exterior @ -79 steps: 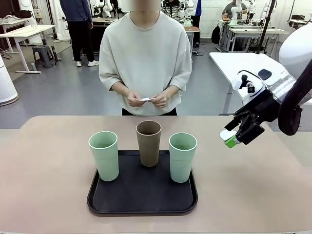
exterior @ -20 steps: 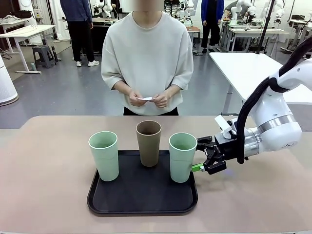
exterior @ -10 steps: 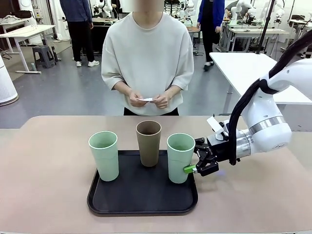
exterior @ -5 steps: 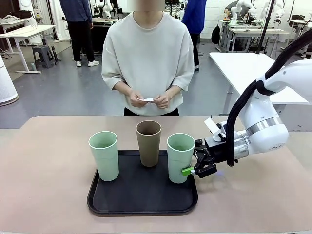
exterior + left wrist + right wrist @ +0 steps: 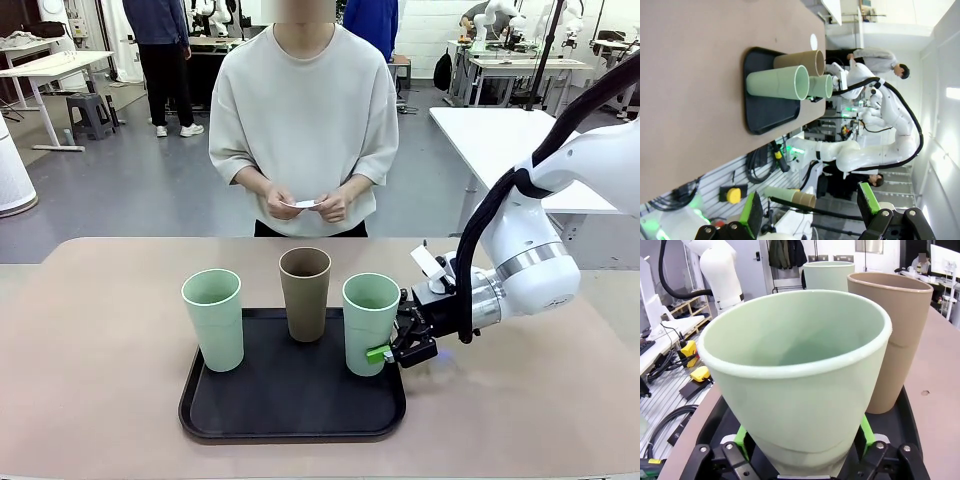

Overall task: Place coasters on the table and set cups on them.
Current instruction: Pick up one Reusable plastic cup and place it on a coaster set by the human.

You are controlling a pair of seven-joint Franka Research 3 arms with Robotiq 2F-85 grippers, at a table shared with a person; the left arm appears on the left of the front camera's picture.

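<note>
**Right pincer held a green cup on the tray**

The right pincer (image 5: 383, 348) was squeezed onto the right green cup (image 5: 371, 322), low down near its bottom. In the right wrist view, one green pad pressed on each side of this cup. The cup stood up straight on the black tray (image 5: 290, 405), at the tray's right side. It was not tipped.

The brown cup (image 5: 305, 293) stood at the back of the tray, in the middle. The left green cup (image 5: 213, 318) stood at the tray's left side. All three cups were apart from each other and none touched. All three had their open ends up.

The tray lay on the table (image 5: 90, 350), near the middle. A coaster lay on the table.

A person stood at the far side of the table. Both of the person's hands (image 5: 278, 203) were up at the belly, well above the table. They held white coasters (image 5: 300, 203) between the fingers. I could not tell how many there were, because they were seen from the edge.

The left pincer (image 5: 810, 210) was wide, with nothing between its fingers. It was well away from the tray and the cups.
</note>
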